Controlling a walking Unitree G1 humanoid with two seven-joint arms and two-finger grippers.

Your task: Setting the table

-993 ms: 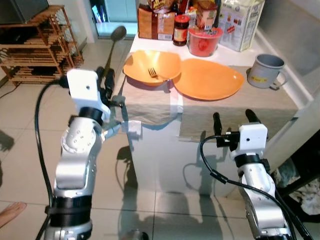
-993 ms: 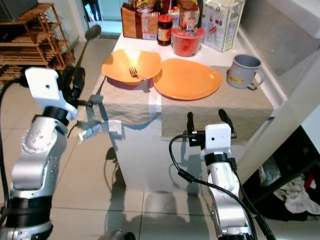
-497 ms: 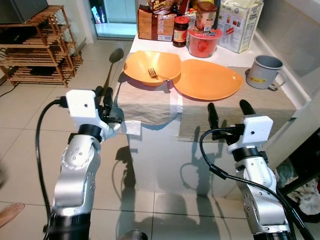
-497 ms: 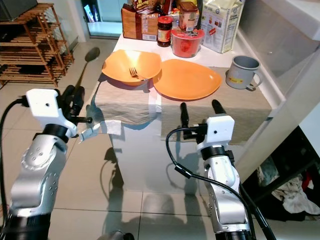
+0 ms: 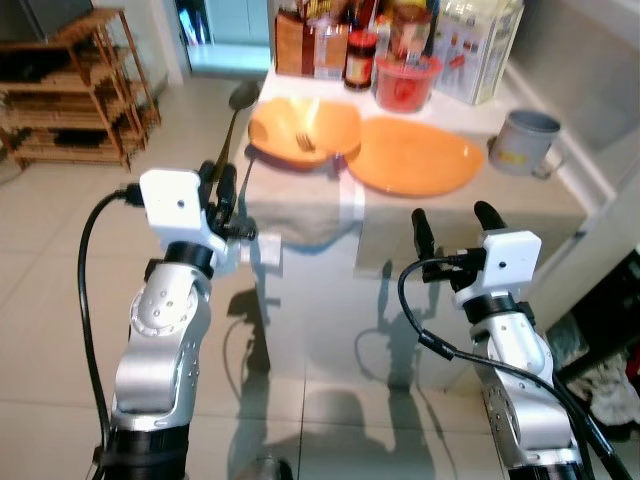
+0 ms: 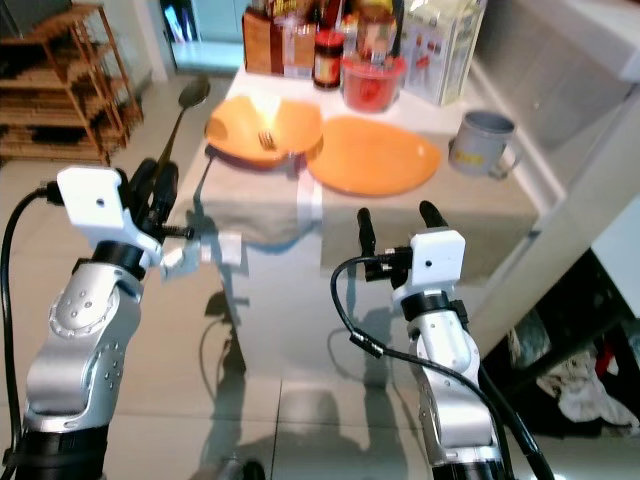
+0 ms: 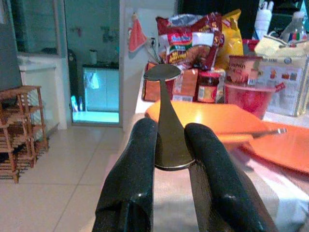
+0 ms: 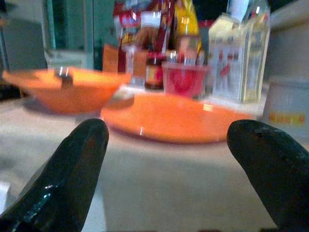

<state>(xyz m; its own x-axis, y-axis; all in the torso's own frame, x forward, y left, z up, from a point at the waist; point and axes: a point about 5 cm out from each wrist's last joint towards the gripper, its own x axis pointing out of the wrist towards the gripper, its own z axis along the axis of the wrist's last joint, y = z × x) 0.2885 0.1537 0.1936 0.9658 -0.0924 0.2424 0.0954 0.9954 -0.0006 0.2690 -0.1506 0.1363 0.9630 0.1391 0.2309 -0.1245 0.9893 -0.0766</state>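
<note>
Two orange plates on my table, left gripper clamping a spoon, right gripper spread wide.

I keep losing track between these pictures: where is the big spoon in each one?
Left eye view: spoon, in the left gripper.
Right eye view: spoon, left of the orange bowl.
Left wrist view: spoon between the fingers.
Right wrist view: not in it.
Shared landmark: the orange bowl.

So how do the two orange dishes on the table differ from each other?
The orange bowl is deeper, with raised sides; the orange plate beside it is flat and shallow. The bowl holds a fork, while the plate holds nothing. The bowl sits nearer the left gripper, the plate nearer the right gripper. Both share the same orange colour.
</note>
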